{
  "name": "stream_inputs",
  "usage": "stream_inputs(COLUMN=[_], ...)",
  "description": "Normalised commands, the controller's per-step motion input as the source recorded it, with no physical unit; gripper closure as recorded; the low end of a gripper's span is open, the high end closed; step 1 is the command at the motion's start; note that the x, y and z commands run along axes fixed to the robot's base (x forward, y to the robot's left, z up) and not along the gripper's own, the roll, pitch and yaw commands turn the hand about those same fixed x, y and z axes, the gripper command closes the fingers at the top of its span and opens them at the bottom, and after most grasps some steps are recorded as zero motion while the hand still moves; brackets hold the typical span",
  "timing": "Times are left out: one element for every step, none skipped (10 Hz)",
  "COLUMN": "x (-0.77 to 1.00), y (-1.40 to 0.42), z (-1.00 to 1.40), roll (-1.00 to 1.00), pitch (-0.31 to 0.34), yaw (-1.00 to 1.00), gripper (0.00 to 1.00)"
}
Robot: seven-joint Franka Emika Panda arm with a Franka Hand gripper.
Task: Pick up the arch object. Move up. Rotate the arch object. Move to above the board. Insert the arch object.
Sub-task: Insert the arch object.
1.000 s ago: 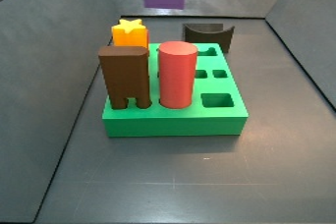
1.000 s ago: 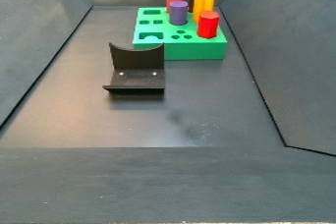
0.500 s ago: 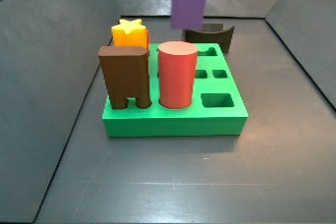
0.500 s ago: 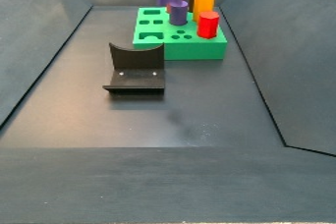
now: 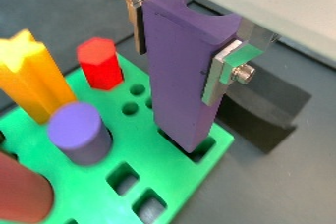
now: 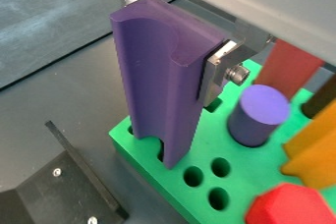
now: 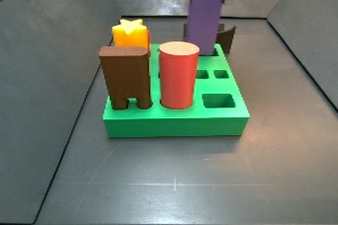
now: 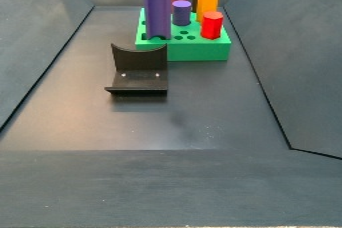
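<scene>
The work area is a dark grey counter [image 8: 174, 122] enclosed by sloped dark walls. The fixture [image 8: 138, 69] stands on the counter, near the board [image 8: 187, 45] and apart from it.

The pincer [image 5: 184, 33] is positioned above the board and is closed on the upper part of the arch object [image 5: 184, 71]. In both wrist views the silver fingers [image 6: 223, 63] are at the upper part of the purple slab, and the pincer is shut. No other piece touches the pincer.

The arch object [image 7: 205, 17] is upright. In a wrist view its lower end [image 6: 160, 144] meets a cut-out at the edge of the green board; how deep it sits cannot be determined. In a side view it rises well above every other piece on the board [image 7: 177, 111].

Other pieces standing in the board:
- brown block [image 7: 126, 77], at a front corner in a side view
- red cylinder [image 7: 179, 74], just beside the brown block
- orange star-topped block [image 7: 129, 34], behind the brown block
- purple cylinder [image 5: 75, 133]
- red hexagonal peg [image 5: 98, 63]

A dark-brown curved piece [image 7: 226, 39] is partly hidden behind the arch object.
</scene>
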Motion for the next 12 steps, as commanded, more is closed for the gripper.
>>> stream_inputs(x=[0.31, 0.33, 0.24, 0.0, -0.47, -0.48, -0.41, -0.07, 0.17, 0.12, 0.0, -0.06], y=[-0.02, 0.0, 0.0, -0.13, -0.05, -0.01, 0.0, 0.0, 0.0, 0.0, 0.0, 0.0], z=[-0.22, -0.25, -0.33, -0.53, -0.4, -0.15, -0.06, -0.25, -0.59, -0.82, -0.66, -0.33], roll=[0.07, 0.03, 0.07, 0.17, 0.12, 0.08, 0.07, 0.03, 0.03, 0.06, 0.06, 0.0], pitch=[0.02, 0.004, 0.0, -0.053, -0.1, -0.061, -0.054, -0.05, -0.046, -0.124, -0.15, -0.183], yaw=[0.09, 0.11, 0.11, 0.07, 0.0, -0.05, -0.03, 0.0, 0.0, 0.0, 0.0, 0.0], gripper=[1.0, 1.0, 1.0, 1.0, 1.0, 1.0, 1.0, 1.0, 1.0, 1.0, 1.0, 1.0])
